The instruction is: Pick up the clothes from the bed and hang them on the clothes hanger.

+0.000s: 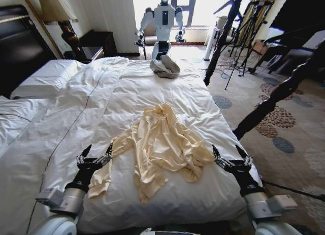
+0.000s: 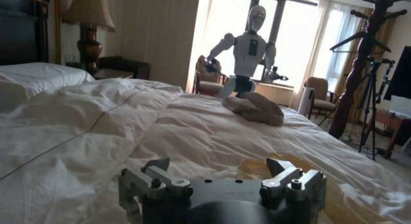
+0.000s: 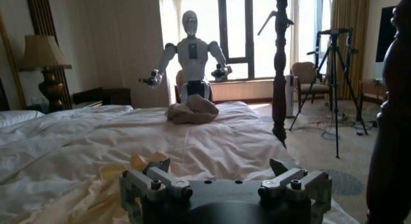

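The clothes (image 1: 161, 143), a pale cream-yellow long-sleeved top, lie crumpled on the middle of the bed (image 1: 76, 108) near its foot. My left gripper (image 1: 96, 153) hovers open just left of one sleeve. My right gripper (image 1: 229, 153) hovers open just right of the top, near the bed's edge. The left wrist view shows my left gripper (image 2: 218, 162) open, with a bit of the top (image 2: 251, 168) beyond it. The right wrist view shows my right gripper (image 3: 219, 162) open beside the top (image 3: 103, 195). A thin black clothes hanger (image 2: 349, 40) hangs on a dark stand past the bed's far right corner.
A grey-beige cloth bundle (image 1: 165, 67) lies at the bed's far end. A white humanoid robot (image 1: 163, 22) stands behind it by the window. Dark posts (image 1: 223, 37) rise on the right, with black tripods (image 1: 249, 27) on the carpet. White pillows (image 1: 43, 75) lie at left.
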{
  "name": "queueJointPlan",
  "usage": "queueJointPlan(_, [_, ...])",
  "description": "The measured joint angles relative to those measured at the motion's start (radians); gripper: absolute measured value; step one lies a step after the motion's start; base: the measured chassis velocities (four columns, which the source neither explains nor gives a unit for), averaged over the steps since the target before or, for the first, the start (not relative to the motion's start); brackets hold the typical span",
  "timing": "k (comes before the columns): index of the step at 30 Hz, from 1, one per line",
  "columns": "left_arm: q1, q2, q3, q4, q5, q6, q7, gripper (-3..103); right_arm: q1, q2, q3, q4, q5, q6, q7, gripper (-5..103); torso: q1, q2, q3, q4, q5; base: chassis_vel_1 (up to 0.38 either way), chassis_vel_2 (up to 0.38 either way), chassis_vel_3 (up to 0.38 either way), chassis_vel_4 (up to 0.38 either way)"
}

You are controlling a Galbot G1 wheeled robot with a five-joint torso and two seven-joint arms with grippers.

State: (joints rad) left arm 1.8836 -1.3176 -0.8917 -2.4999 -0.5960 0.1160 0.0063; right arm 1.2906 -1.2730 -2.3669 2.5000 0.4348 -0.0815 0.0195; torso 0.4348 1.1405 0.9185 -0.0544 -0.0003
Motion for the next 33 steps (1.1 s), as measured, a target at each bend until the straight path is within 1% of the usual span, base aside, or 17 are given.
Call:
queueJointPlan(2, [0.000,0.000,0.000,0.000,0.000,0.000,0.000,100,0.001,0.003,0.001,0.000,-0.002,0.011,0.002,100,0.000,0.000,0.000,0.0001,-0.0001,0.000,0.000,0.000,0.000])
queueJointPlan(4, [0.000,0.000,0.000,0.000,0.001,0.000,0.000,100,0.005,0.003,0.008,0.000,-0.011,-0.005,-0.023,100,0.000,0.000,0.000,0.0000,-0.0001,0.000,0.000,0.000,0.000])
queueJointPlan(8, [0.000,0.000,0.001,0.000,0.001,0.000,0.000,100,0.014,0.004,0.007,0.000,-0.016,-0.010,-0.045,100,0.000,0.000,0.000,0.0000,-0.0001,0.000,0.000,0.000,0.000])
queueJointPlan(21, [0.000,0.000,0.002,0.000,0.003,0.002,0.000,100,0.038,0.028,0.005,0.000,-0.013,-0.006,-0.049,100,0.000,0.000,0.000,0.0000,-0.0001,0.000,0.000,0.000,0.000])
queueJointPlan(23, [-0.001,0.000,0.002,0.000,0.004,0.002,0.000,100,0.056,0.050,0.005,0.000,-0.009,-0.005,-0.045,100,0.000,0.000,0.000,0.0000,-0.0001,0.000,0.000,0.000,0.000])
queueJointPlan(24, [-0.001,0.000,0.002,0.000,0.004,0.002,0.000,100,0.056,0.050,0.005,0.000,-0.009,-0.005,-0.045,100,0.000,0.000,0.000,0.0000,-0.0001,0.000,0.000,0.000,0.000])
queueJointPlan(26, [-0.002,0.000,0.006,0.000,0.009,0.005,-0.001,100,0.077,0.068,0.000,0.000,-0.002,-0.009,-0.029,100,0.000,0.000,0.000,-0.0001,0.0001,0.000,0.000,0.000,0.000])
queueJointPlan(27, [-0.004,0.000,0.013,0.000,0.018,0.011,-0.002,102,0.103,0.093,-0.005,0.000,0.013,-0.022,-0.013,100,0.000,0.000,0.000,0.0001,-0.0002,0.000,0.000,0.000,0.000])
queueJointPlan(28, [-0.005,0.000,0.015,0.000,0.021,0.013,-0.002,100,0.120,0.108,-0.006,-0.005,0.021,-0.032,-0.008,100,0.000,0.000,0.000,0.0001,-0.0001,0.000,0.000,0.000,0.000])
queueJointPlan(31, [-0.005,0.000,0.017,0.000,0.023,0.014,-0.003,98,0.141,0.128,-0.009,-0.020,0.037,-0.045,-0.004,100,0.000,0.000,0.000,0.0000,0.0002,0.000,0.000,0.000,0.000])
queueJointPlan(33, [-0.026,0.021,0.033,0.000,0.015,0.026,-0.003,97,0.176,0.162,-0.023,-0.061,0.076,-0.062,0.002,100,0.000,0.000,0.000,0.0007,0.0000,0.000,0.000,0.000,0.000])
